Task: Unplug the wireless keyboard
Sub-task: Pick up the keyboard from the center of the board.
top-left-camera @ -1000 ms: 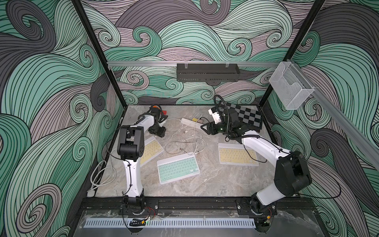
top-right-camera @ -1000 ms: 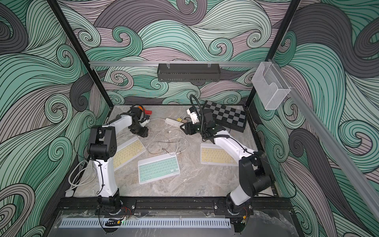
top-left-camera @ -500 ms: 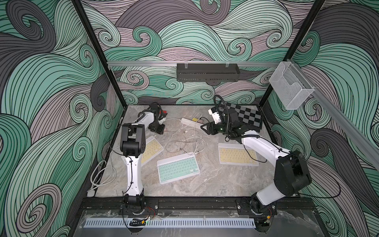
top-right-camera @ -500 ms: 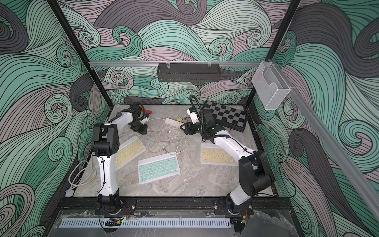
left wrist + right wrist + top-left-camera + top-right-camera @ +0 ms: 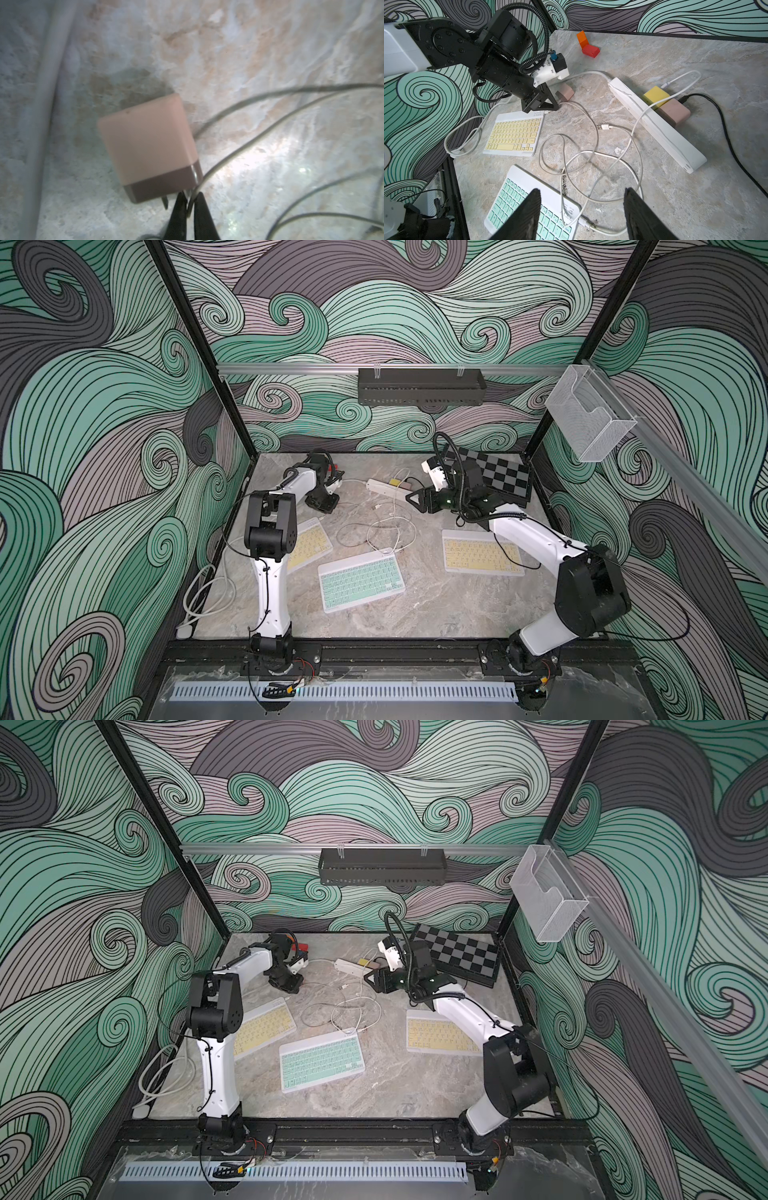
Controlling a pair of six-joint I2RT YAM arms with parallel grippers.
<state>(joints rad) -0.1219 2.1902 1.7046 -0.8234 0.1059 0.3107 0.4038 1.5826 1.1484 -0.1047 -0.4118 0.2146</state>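
Left gripper (image 5: 191, 204) has its fingers pressed together on a thin white cable (image 5: 228, 160), right where it passes the dark end of a pink charger cube (image 5: 147, 141). The cube lies on the marble bench (image 5: 270, 52), unplugged from the white power strip (image 5: 654, 120) and just beside a yellow keyboard (image 5: 515, 133). The right gripper (image 5: 582, 191) hangs with its fingers wide apart and nothing between them, above the mint-green keyboard (image 5: 508, 193). That keyboard lies flat near the middle of the bench, with a white plug seated in its right edge. The cables loop over one another, so it cannot be told whether the pinched one is the one that reaches that plug.
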